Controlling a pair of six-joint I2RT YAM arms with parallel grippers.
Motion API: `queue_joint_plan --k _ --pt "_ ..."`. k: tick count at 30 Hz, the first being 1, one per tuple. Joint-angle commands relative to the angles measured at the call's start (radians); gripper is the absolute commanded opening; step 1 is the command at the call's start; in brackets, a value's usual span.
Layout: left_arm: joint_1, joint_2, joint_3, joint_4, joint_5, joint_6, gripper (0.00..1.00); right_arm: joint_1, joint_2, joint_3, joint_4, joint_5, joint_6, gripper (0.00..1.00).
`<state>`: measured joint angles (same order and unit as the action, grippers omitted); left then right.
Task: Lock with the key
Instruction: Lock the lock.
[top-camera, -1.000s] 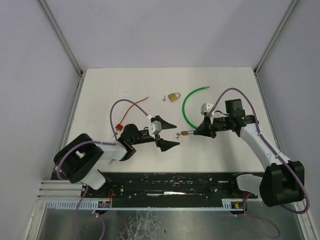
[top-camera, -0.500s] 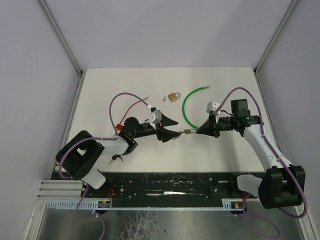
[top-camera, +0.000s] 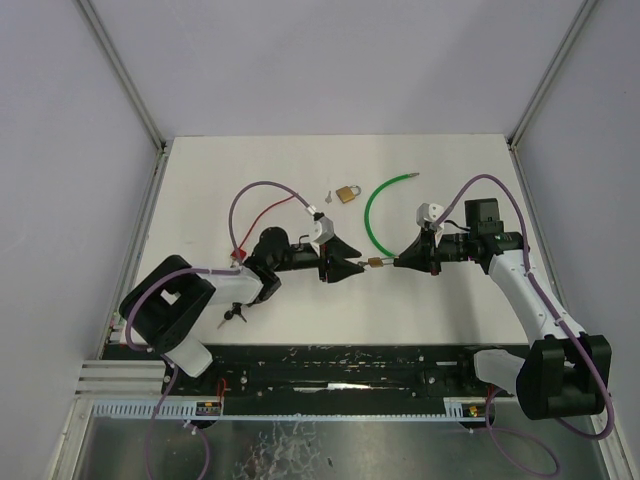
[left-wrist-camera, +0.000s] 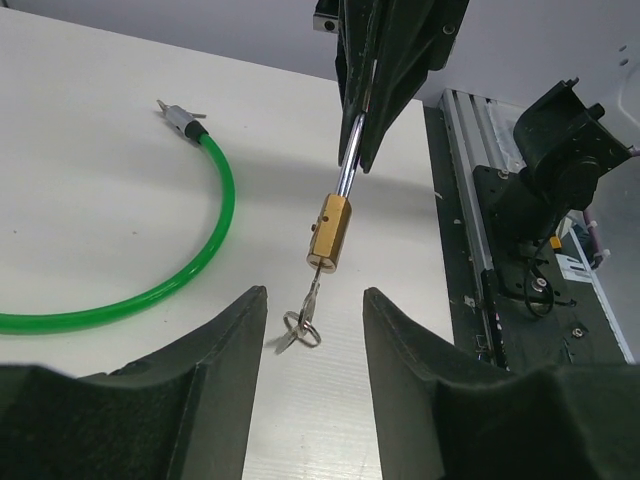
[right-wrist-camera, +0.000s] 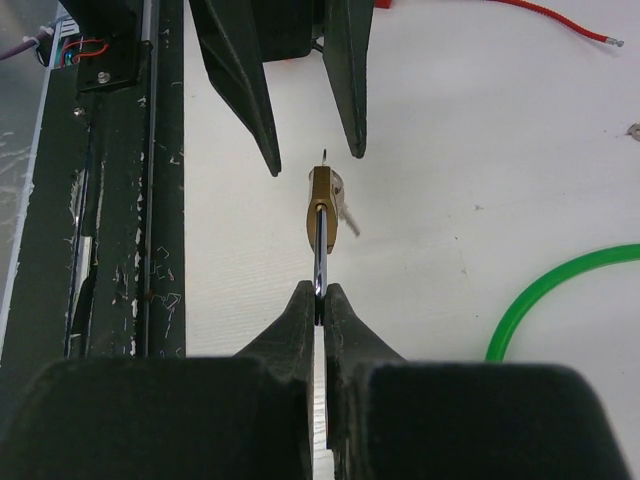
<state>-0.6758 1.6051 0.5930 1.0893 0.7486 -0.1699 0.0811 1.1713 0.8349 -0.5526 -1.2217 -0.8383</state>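
While right pincer (right-wrist-camera: 320, 292) clenched padlock (right-wrist-camera: 321, 205) by shackle above desk (left-wrist-camera: 100, 230), keyed end presented outward, left pincer (left-wrist-camera: 313, 300) stood released astride dangling key (left-wrist-camera: 301, 325), apparently to grasp and turn it.

Extends the left arm (top-camera: 220, 285) rightward from its base, forearm low and near level. Points the left gripper (top-camera: 354, 267) toward the right arm (top-camera: 525, 290), jaws parted with a clear gap and closed on nothing. Stands the right arm up from its base, bends it at the elbow and runs the wrist leftward toward the middle. Aims the right gripper (top-camera: 396, 264) straight at the left one, tips near but apart. Presses the right jaws flat together on the thin shackle of the padlock (top-camera: 372, 264), in line with the left gap.
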Motion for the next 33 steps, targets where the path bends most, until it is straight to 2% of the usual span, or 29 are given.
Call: queue_joint_plan --k 1,21,28,33 --pt "0.002 0.016 0.034 -0.005 0.035 -0.005 0.41 -0.006 -0.024 0.036 -0.009 -0.06 -0.014 0.0" --pt "-0.018 0.042 0.093 -0.119 0.043 0.042 0.31 -0.006 -0.024 0.023 -0.003 -0.086 -0.016 0.0" --pt "-0.018 0.048 0.114 -0.15 0.075 0.056 0.02 -0.006 -0.024 0.023 -0.008 -0.087 -0.023 0.0" --pt "-0.016 0.019 0.082 -0.13 0.035 0.072 0.01 -0.011 -0.027 0.044 -0.044 -0.066 -0.045 0.0"
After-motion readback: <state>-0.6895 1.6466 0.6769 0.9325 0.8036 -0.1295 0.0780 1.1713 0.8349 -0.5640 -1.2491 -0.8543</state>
